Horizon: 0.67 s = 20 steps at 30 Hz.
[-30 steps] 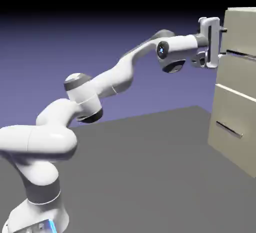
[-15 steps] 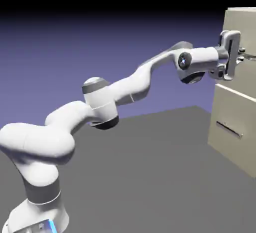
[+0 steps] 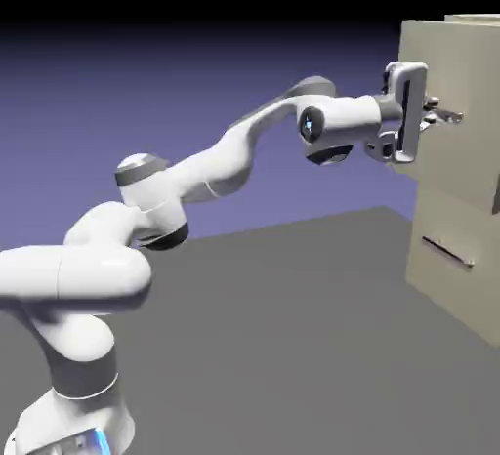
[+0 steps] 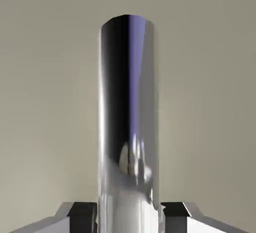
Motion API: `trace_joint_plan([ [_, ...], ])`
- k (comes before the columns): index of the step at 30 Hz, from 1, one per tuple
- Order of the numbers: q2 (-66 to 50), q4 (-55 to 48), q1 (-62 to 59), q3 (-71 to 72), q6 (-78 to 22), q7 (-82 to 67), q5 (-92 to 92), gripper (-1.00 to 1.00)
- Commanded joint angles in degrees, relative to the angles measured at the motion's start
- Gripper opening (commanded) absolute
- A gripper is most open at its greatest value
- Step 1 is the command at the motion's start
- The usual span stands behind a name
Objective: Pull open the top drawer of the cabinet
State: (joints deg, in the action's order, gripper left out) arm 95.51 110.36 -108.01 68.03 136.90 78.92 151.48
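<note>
My gripper (image 3: 428,114) is closed on the bar handle (image 4: 129,102) of the top drawer (image 3: 454,160), one fingertip on each side of the bar. In the hand view the handle runs upright through the middle, a shiny metal cylinder with a rounded top end, and my two fingertips flank its lower part, narrow around it. Dark, violet and pale streaks reflect along its surface, and the plain beige drawer front fills everything behind it.

The top drawer is at the exterior view's right, high up, and it stands out from the cabinet (image 3: 485,20), its front well forward of the lower drawer front (image 3: 435,282). That lower front sits beneath it, flat in the cabinet, with its own thin bar handle (image 3: 448,251) slanting down toward the right, and I am not touching it.

My white arm (image 3: 220,162) rises from the near left, bends at its joints and reaches across to the right above the dark grey bench (image 3: 283,346). My hand (image 3: 406,111) is upright just in front of the drawer front, on its left side in the exterior view, with the fingers pointing right to the handle.
</note>
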Motion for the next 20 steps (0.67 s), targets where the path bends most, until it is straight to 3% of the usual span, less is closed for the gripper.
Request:
trace_joint_plan([
  [1, 0.2, 2.1, 1.4, -0.1, -0.7, -0.2, -0.3, -1.00],
  [7, 0.5, 14.1, 10.5, -0.8, -3.7, -2.8, -2.1, -1.00],
  [13, -11.9, 12.2, 14.8, 2.4, 2.6, -14.1, -3.0, -1.00],
  [17, -11.9, 18.6, 20.4, 0.7, 1.8, -15.4, -4.3, -1.00],
  [18, -11.9, 18.6, 20.4, 0.7, 1.8, -15.4, -4.3, 1.00],
  [20, -11.6, 20.6, 22.3, 0.0, 1.6, -15.5, -4.9, 1.00],
])
